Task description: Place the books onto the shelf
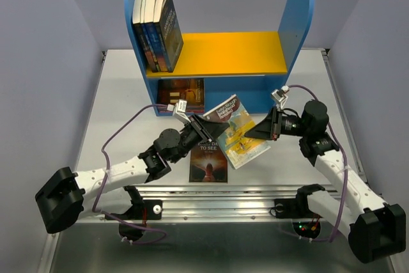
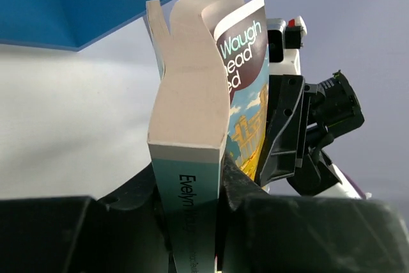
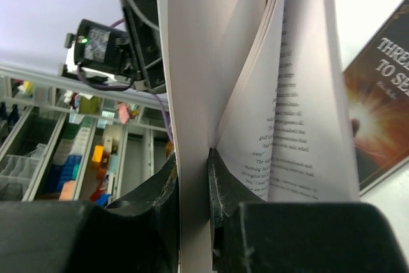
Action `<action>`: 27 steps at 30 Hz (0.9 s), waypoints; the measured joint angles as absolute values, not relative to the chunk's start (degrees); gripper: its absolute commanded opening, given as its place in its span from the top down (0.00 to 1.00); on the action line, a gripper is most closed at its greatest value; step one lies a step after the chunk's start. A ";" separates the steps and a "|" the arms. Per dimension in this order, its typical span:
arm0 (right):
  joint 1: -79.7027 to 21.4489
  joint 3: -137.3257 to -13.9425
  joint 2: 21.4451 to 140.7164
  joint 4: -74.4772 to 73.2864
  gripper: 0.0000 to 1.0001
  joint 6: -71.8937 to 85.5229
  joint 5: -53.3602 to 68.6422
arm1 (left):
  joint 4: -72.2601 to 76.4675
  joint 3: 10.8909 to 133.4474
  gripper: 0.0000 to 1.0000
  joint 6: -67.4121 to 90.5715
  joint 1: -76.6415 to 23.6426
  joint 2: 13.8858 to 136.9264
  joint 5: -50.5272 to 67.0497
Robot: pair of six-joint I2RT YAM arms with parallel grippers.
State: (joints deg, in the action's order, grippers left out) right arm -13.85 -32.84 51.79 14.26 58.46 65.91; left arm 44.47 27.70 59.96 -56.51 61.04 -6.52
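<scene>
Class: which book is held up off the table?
The yellow-teal Waugh paperback, clamped between the left gripper and right gripper. The others stand on the yellow board, sit in the lower compartment, or lie on the table.

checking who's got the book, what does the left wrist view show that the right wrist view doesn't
Only the left wrist view: the paperback's spine reading "Evelyn", its yellow-teal cover, the blue shelf above, and the right pincer at the cover's far edge. Only the right wrist view: fanned printed pages, the dark book beside them, and storage bins beyond. Both: the same paperback, clamped at the bottom of each frame, by the left pincer on the spine and by the right on a thin sheaf.
</scene>
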 measured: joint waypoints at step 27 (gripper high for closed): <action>-15.59 -31.14 47.99 -2.28 0.00 54.15 46.63 | 22.13 20.58 1.00 68.93 -57.28 39.99 -37.15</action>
